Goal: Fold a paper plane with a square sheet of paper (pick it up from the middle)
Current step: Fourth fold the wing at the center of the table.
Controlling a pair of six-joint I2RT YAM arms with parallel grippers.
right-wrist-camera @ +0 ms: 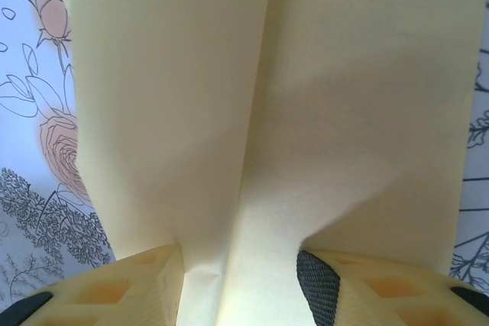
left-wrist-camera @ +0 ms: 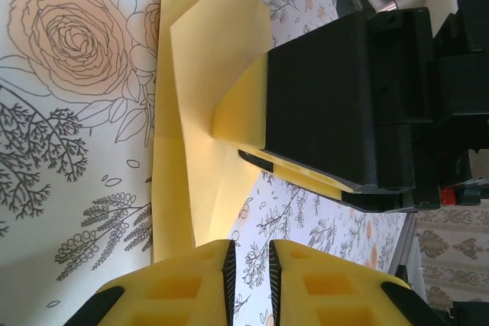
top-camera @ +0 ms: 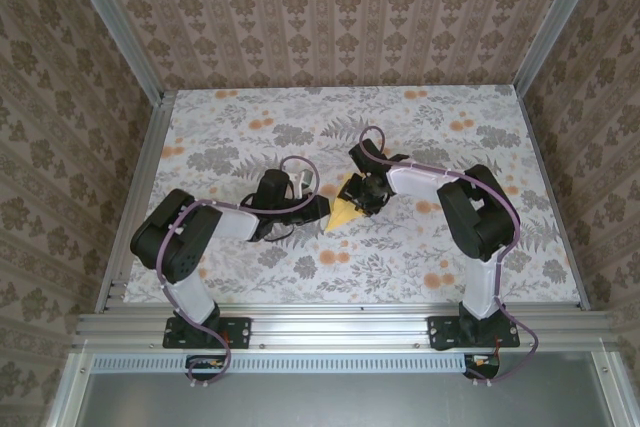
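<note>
The yellow sheet of paper [top-camera: 342,213], folded into a pointed paper plane shape, lies mid-table with its tip toward the near left. In the right wrist view the paper [right-wrist-camera: 229,112] rises with a long centre crease between the fingers of my right gripper [right-wrist-camera: 241,280], which is part open over it. In the left wrist view the paper [left-wrist-camera: 199,74] lifts toward the right gripper's black body [left-wrist-camera: 336,97]. My left gripper [left-wrist-camera: 249,265] stands at the paper's near edge, its jaws a narrow slit apart with only tablecloth between them. From above, my left gripper [top-camera: 318,209] and right gripper [top-camera: 362,202] meet at the paper.
A floral tablecloth [top-camera: 250,137] with orange flower prints covers the table. Patterned walls [top-camera: 60,97] and aluminium rails [top-camera: 330,327] close it in on all sides. Both arms crowd the middle; there is free cloth at the back and sides.
</note>
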